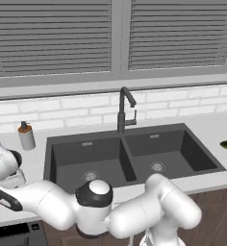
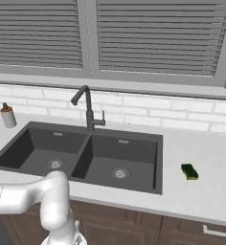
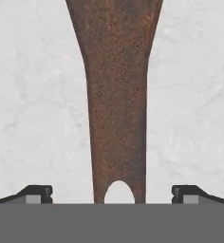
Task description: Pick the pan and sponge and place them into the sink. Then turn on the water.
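- On the hand view I read the gripper (image 3: 112, 194) directly over the handle of the pan (image 3: 116, 95); the brown handle runs up the frame between the two fingertips (image 3: 35, 193), with its hanging hole near the bottom edge.
- The jaws stand wide apart, one on each side of the handle, with pale counter showing between each tip and the handle. They have hold of nothing.
- The pan lies on the light speckled counter (image 3: 33, 95); I cannot see its bowl here.
- From the left base view, the arm reaches out to the left of the sink (image 1: 134, 158), past a soap bottle (image 1: 26, 135).
- The sponge (image 2: 189, 171) rests on the counter to the right of the sink, apart from its rim.
- Both basins hold nothing but their drains. The faucet (image 2: 87, 111) stands behind the divider.
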